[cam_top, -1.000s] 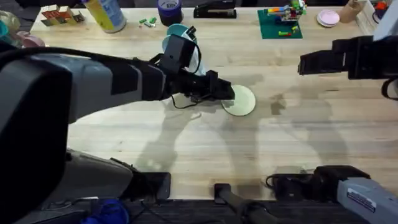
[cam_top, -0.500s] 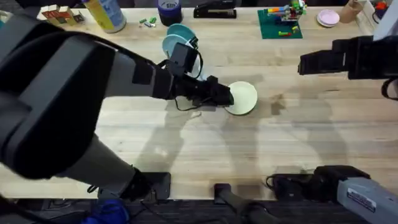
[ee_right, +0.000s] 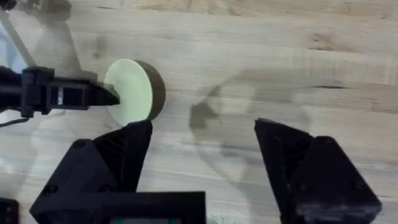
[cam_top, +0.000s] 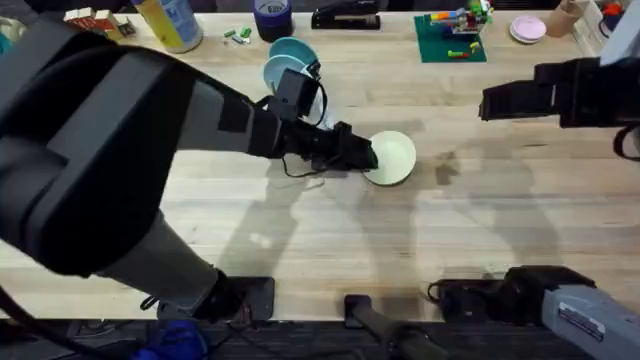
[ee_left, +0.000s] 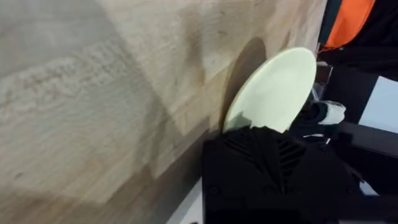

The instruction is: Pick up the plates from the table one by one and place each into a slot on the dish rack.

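My left gripper (cam_top: 366, 155) is shut on the left rim of a pale yellow-green plate (cam_top: 393, 158), near the middle of the table (cam_top: 300, 230). The plate is held tilted, with its rim off the wood. In the left wrist view the plate (ee_left: 277, 90) is held face up, a little tilted, in front of a black finger (ee_left: 280, 168). Two light blue plates (cam_top: 285, 65) stand upright behind the left arm, and the dish rack under them is hidden by that arm. My right gripper (cam_top: 492, 102) hovers at the right, open and empty (ee_right: 202, 155), looking down on the plate (ee_right: 130, 90).
Along the far edge stand a yellow bottle (cam_top: 172, 22), a blue tape roll (cam_top: 271, 14), a black stapler (cam_top: 345, 15), a green brick baseplate (cam_top: 448, 42) and a pink dish (cam_top: 527, 28). Bare wood lies in front of both arms.
The left gripper has lowered the yellow-green plate slightly. The right arm has not moved.
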Controlling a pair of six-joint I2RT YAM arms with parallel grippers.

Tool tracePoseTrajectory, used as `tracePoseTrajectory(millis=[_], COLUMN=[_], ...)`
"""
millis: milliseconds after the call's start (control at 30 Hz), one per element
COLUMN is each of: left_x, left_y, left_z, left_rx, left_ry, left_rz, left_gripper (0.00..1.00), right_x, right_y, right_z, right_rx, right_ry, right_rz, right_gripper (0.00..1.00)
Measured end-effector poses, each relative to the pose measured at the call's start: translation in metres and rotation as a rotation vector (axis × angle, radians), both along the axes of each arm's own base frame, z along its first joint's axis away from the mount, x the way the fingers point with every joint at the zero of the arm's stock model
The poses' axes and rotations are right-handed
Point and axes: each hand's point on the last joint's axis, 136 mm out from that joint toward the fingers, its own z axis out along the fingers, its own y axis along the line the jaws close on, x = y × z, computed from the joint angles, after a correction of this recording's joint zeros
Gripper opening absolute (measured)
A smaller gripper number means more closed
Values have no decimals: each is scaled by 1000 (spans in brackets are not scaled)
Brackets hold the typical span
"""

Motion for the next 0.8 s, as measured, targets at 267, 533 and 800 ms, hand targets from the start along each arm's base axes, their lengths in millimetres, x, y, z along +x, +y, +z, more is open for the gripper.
tracePoseTrajectory(millis=[267, 533, 800], left_x=[0, 0, 1], left_y=[0, 0, 0], left_z=[0, 0, 0], left_rx=[0, 0, -3], left_ry=[0, 0, -6], left_rz=[0, 0, 0], left_gripper=[41, 41, 41], right_x=[0, 13, 26], right_y=[12, 37, 54], right_z=[-1, -26, -47], right_rx=[63, 226, 392], right_ry=[10, 141, 240], right_rz=[36, 95, 165], right_gripper=[995, 993, 994])
